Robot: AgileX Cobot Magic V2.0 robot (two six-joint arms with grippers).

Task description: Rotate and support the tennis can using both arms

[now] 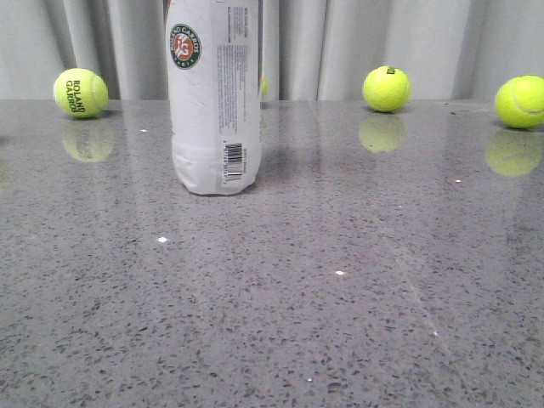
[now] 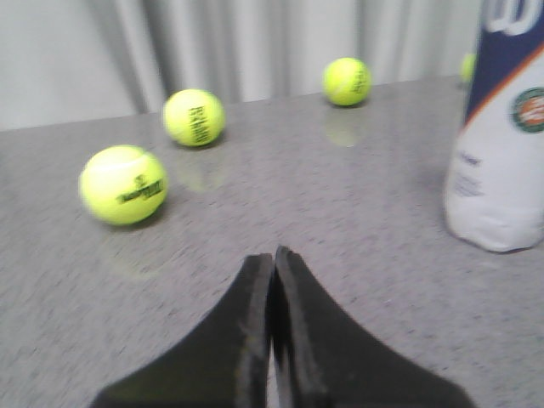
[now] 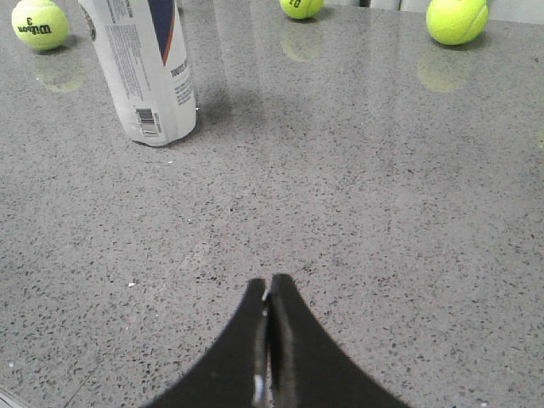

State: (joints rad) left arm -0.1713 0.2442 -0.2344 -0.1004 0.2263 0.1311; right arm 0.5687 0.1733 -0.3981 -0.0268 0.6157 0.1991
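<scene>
The tennis can point(image 1: 214, 93) stands upright on the grey speckled table point(image 1: 340, 323), left of centre, its top cut off by the front view's edge. Its Roland Garros logo and barcode face the camera. The left wrist view shows the tennis can point(image 2: 500, 144) off to one side, well away from my left gripper point(image 2: 273, 255), which is shut with nothing between its fingers. In the right wrist view the tennis can point(image 3: 144, 72) stands far ahead of my right gripper point(image 3: 269, 282), also shut and empty. Neither gripper shows in the front view.
Loose tennis balls lie near the back of the table: one at the left point(image 1: 81, 93), one right of centre point(image 1: 386, 88), one at the far right point(image 1: 520, 102). A grey curtain point(image 1: 357, 42) hangs behind the table.
</scene>
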